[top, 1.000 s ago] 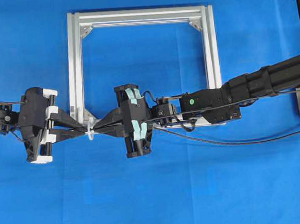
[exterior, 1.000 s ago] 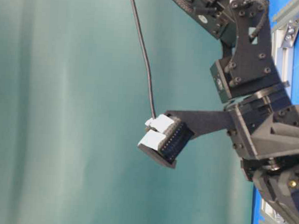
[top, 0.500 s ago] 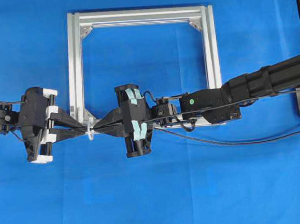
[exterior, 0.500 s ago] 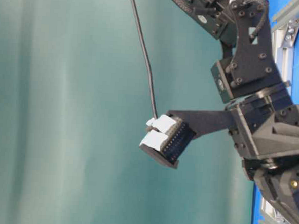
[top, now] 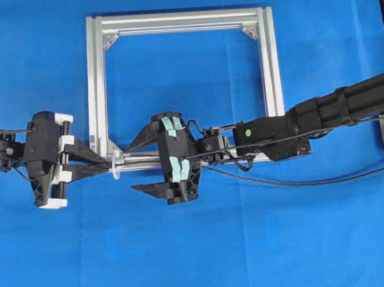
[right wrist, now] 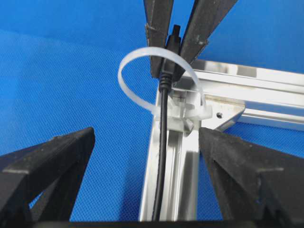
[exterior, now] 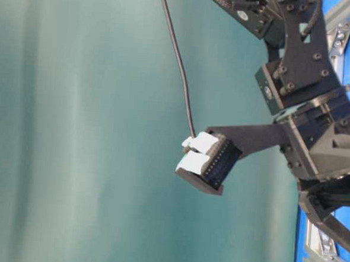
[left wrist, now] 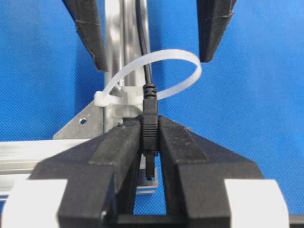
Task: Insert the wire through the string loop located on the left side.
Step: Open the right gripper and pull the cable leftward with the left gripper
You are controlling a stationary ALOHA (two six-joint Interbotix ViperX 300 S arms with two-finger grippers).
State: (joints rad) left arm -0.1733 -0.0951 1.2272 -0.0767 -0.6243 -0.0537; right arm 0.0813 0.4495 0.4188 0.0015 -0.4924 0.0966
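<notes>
On the blue bench (top: 266, 244) I see the unlabelled aluminium frame (top: 97, 84), the right gripper (top: 135, 168) with fingers spread wide, the left gripper (left wrist: 150, 137) with fingers clamping the wire (right wrist: 163, 142) threaded through the string loop (left wrist: 161, 71) at the frame's lower-left corner.

The black wire (left wrist: 144, 71) runs through the white string loop (left wrist: 183, 71) at the frame's near-left corner, and I pinch its plug end between my left fingers (left wrist: 118, 152).
</notes>
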